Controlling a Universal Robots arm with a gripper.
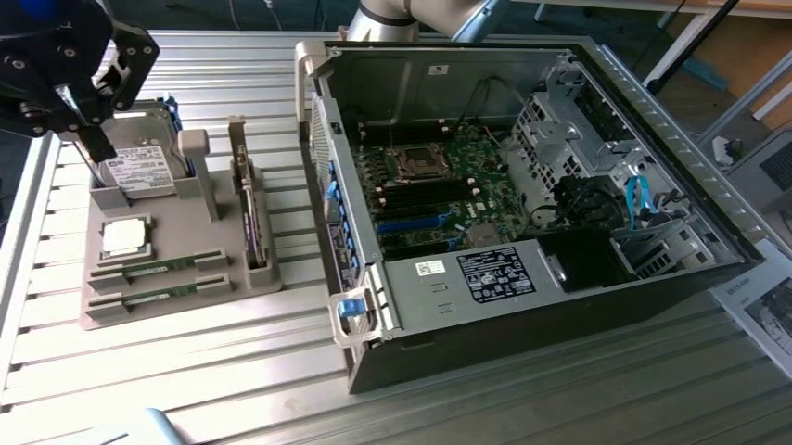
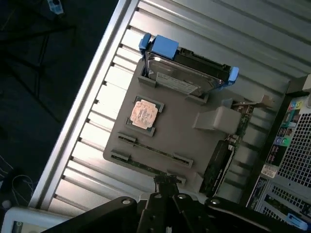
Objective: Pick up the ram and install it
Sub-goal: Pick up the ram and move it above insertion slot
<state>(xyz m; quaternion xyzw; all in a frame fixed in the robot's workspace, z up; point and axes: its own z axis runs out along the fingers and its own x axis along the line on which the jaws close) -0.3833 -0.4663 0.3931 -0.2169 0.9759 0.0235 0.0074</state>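
On a slatted metal table (image 1: 557, 394), the gripper (image 1: 99, 148) hangs with its fingers pinched narrow and nothing between them. In the exterior view it is at about eleven o'clock of a grey tray (image 1: 185, 241), above the hard drive (image 1: 139, 171). The drive stands on edge in a blue carrier at the tray's twelve o'clock end. A square processor (image 1: 126, 236) lies flat in its recess near the middle. The two ram sticks (image 1: 158, 266) stand on edge, side by side, in slots at the six o'clock end. A dark card (image 1: 254, 222) stands upright along the three o'clock side. At three o'clock from the tray, an open computer case (image 1: 409, 283) lies on its side, with the green motherboard (image 1: 458, 185) exposed inside and blue cables (image 1: 637, 199) at its three o'clock.
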